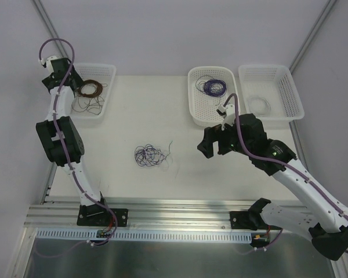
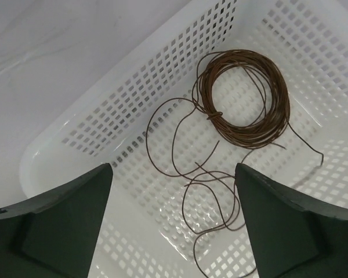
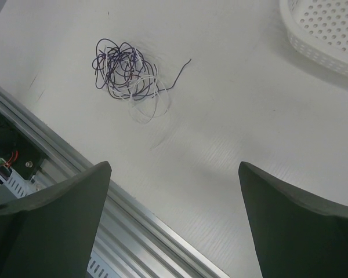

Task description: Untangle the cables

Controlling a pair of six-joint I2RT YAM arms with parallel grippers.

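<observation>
The cables [image 1: 149,155] are a small knot of hair-thin purple, dark and pale strands lying loose on the white table; in the right wrist view the cables [image 3: 126,72] sit at the upper left. My right gripper [image 1: 207,147] hangs to their right, above the table. It stands open [image 3: 174,165] with only bare table and the metal rail between its fingers. My left gripper [image 1: 76,86] is far off over the left basket. It is also open [image 2: 173,168], with a loose brown strand [image 2: 214,191] lying on the basket floor below its fingers.
The left basket [image 1: 108,70] holds a brown coil [image 2: 243,95] with trailing loops. A middle basket [image 1: 194,107] holds a purple coil [image 1: 213,87], and a right basket [image 1: 291,87] holds a white coil [image 1: 258,104]. An aluminium rail [image 1: 174,208] runs along the near table edge.
</observation>
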